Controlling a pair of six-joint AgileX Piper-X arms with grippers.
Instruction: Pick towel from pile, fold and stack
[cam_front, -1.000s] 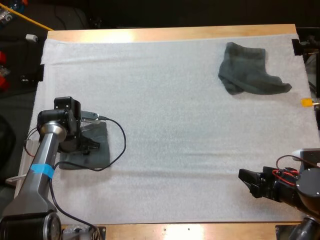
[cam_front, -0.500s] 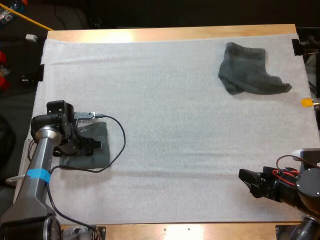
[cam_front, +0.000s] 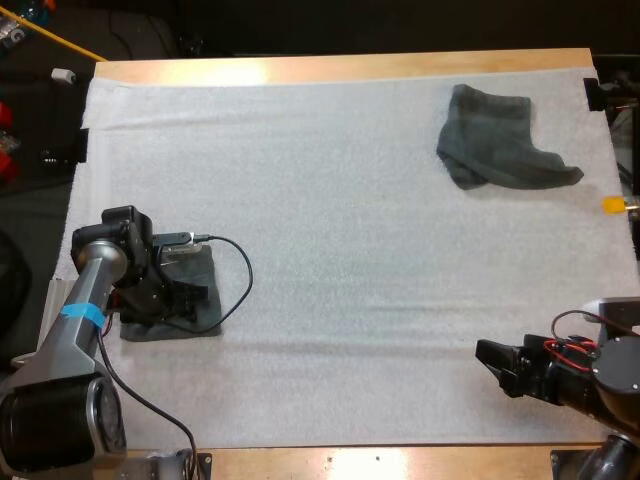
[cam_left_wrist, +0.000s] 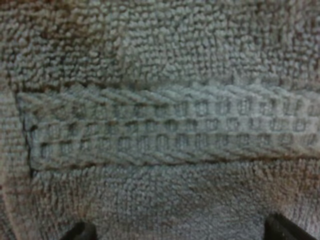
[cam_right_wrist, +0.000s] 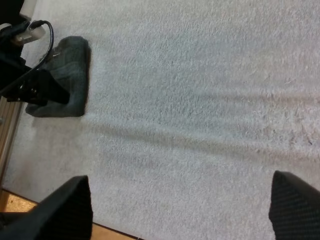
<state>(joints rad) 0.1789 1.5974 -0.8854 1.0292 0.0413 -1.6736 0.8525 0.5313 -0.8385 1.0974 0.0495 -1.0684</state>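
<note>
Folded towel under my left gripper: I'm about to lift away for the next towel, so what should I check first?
1. Left gripper open: ok, fingertips apart.
2. Tips free of the cloth: cannot tell.
3. Folded towel lying flat on the mat: ok.
4. Crumpled towel waiting at the mat's far right: ok.
5. Right gripper open, away from both towels: ok.

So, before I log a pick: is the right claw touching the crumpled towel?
Apart. In the high view the right claw is near the front of the mat, the crumpled towel at the back, bare mat between.
</note>
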